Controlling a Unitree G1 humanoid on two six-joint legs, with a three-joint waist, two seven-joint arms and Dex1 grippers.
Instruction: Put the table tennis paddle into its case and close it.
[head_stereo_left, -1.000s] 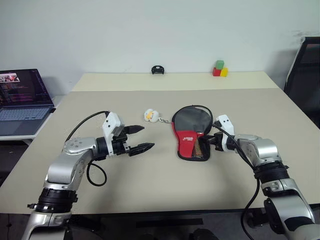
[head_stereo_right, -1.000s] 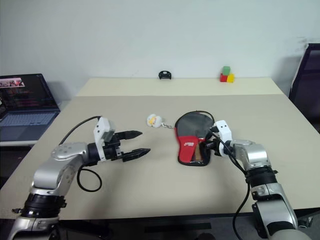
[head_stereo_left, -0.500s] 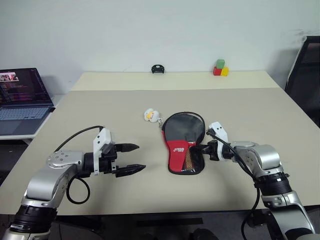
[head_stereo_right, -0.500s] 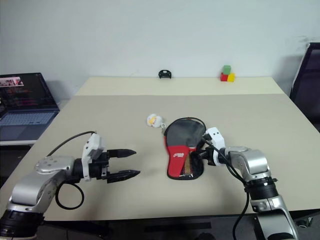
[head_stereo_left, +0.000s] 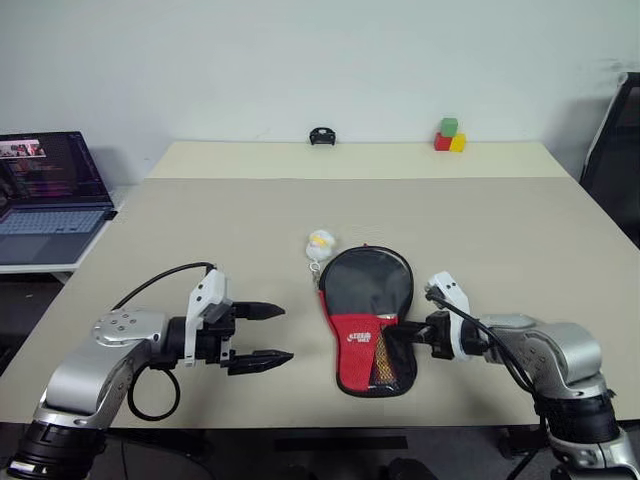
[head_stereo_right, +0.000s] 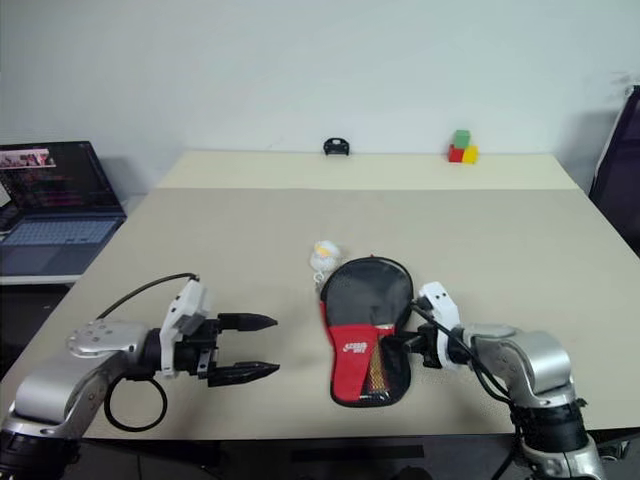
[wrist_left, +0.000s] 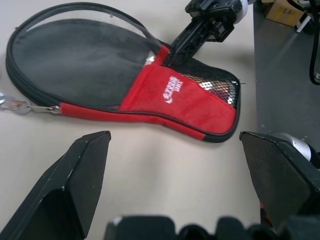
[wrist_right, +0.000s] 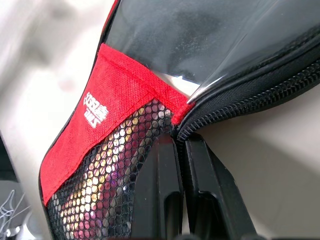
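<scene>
The case lies flat on the table, a black pouch with a red panel and a mesh pocket at its near end. Its ball charm rests just beyond it on a short chain. The table tennis paddle is inside; only a brownish strip shows through the mesh. My right gripper is shut on the case's zip edge beside the red panel, seen close up in the right wrist view. My left gripper hovers open to the left of the case, apart from it, pointing at it.
A laptop stands open on a side table at the left. Coloured blocks and a small black object sit at the table's far edge. A black chair is at the right. The case's near end lies close to the table's front edge.
My right gripper has drawn back toward the table's near edge, dragging the case and its ball charm along. The left gripper has pulled back too, still open.
</scene>
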